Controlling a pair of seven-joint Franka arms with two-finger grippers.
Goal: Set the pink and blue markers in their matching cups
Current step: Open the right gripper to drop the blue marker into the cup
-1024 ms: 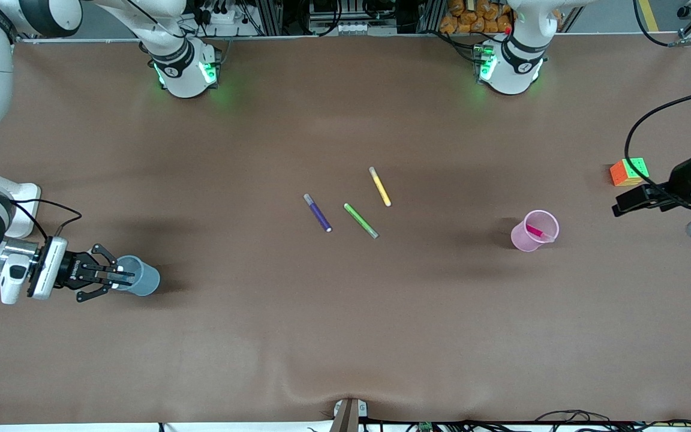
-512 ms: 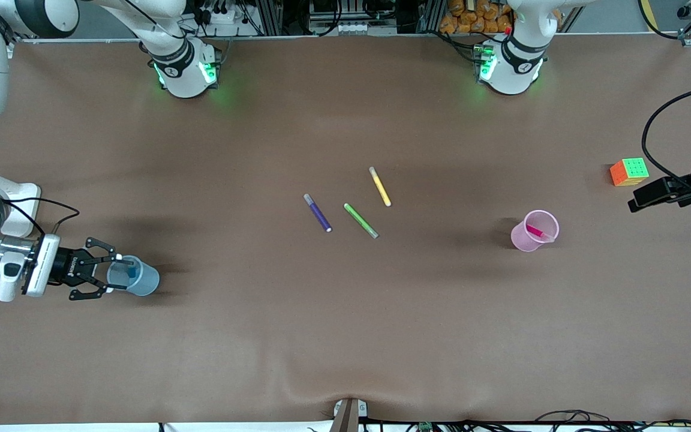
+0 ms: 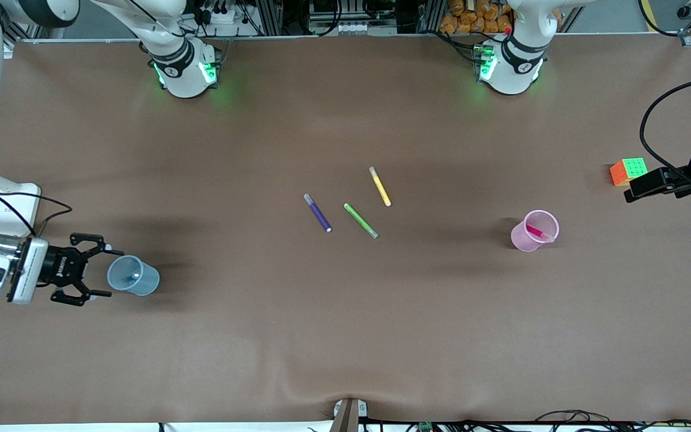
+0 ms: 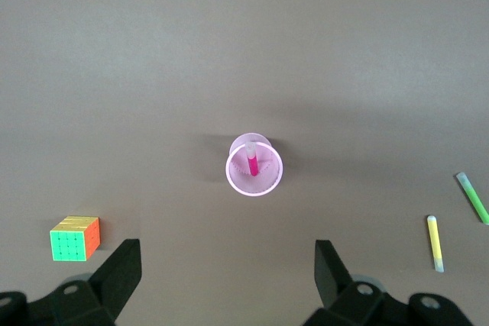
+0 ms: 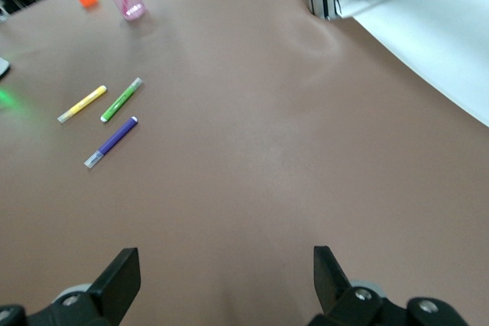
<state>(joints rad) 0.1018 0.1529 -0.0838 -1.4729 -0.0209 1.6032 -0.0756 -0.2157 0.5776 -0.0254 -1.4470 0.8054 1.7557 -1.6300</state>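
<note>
The light blue cup (image 3: 147, 283) stands toward the right arm's end of the table, and a bit of the blue marker (image 3: 135, 277) shows inside it. My right gripper (image 3: 108, 273) hangs open and empty just beside that cup. Toward the left arm's end stands the pink cup (image 3: 519, 239), with the pink marker (image 3: 535, 231) leaning inside it. From above, the pink marker (image 4: 251, 162) stands within the pink cup's rim (image 4: 227, 173). My left gripper (image 4: 227, 243) is open and empty, high up off the pink cup, near the cube.
A purple marker (image 3: 318, 213), a green marker (image 3: 361, 221) and a yellow marker (image 3: 379, 186) lie loose at the table's middle. A colour cube (image 3: 628, 171) sits near the left arm's end. The left arm's wrist and cable (image 3: 651, 183) hang by the cube.
My right gripper opened, let the blue marker drop into the blue cup and drew back from the cup. The left wrist shifted a little near the cube.
</note>
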